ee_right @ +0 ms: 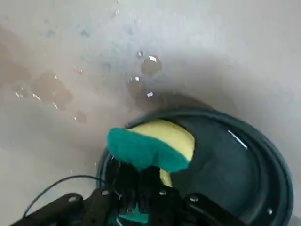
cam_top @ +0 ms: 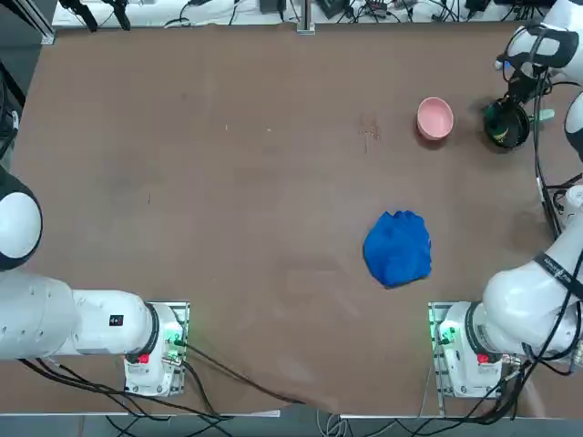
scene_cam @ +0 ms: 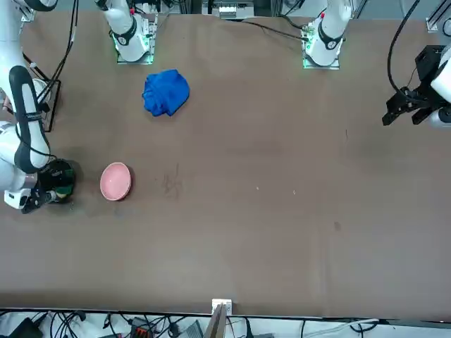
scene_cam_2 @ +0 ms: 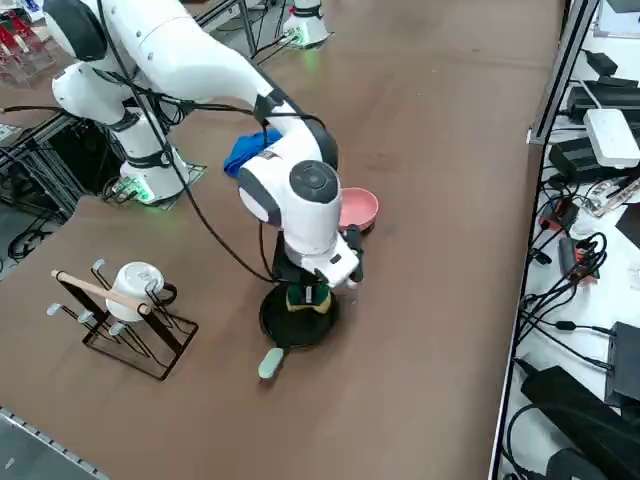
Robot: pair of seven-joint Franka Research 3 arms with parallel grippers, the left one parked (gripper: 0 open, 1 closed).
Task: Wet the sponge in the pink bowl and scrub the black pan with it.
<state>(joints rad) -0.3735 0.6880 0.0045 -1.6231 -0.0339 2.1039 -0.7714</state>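
The black pan (scene_cam_2: 322, 326) sits at the table's far right, its light grey handle (scene_cam_2: 271, 362) pointing away from the pink bowl (scene_cam_2: 358, 208). My right gripper (scene_cam_2: 307, 290) stands over the pan, shut on the green and yellow sponge (scene_cam_2: 306, 299), which it holds down inside the pan. In the right wrist view the sponge (ee_right: 150, 147) bulges out past the gripper (ee_right: 138, 181) above the pan's wet floor (ee_right: 235, 174). From overhead the pink bowl (cam_top: 434, 118) lies just left of the pan (cam_top: 507, 126); the front view shows the bowl (scene_cam: 115, 181) and the pan (scene_cam: 62, 176).
A crumpled blue cloth (cam_top: 398, 248) lies nearer my base than the bowl. A wire mug rack (scene_cam_2: 125, 310) with a white mug stands on the table's right side. Water drops (ee_right: 150, 64) lie on the table beside the pan. The table's right edge runs close by.
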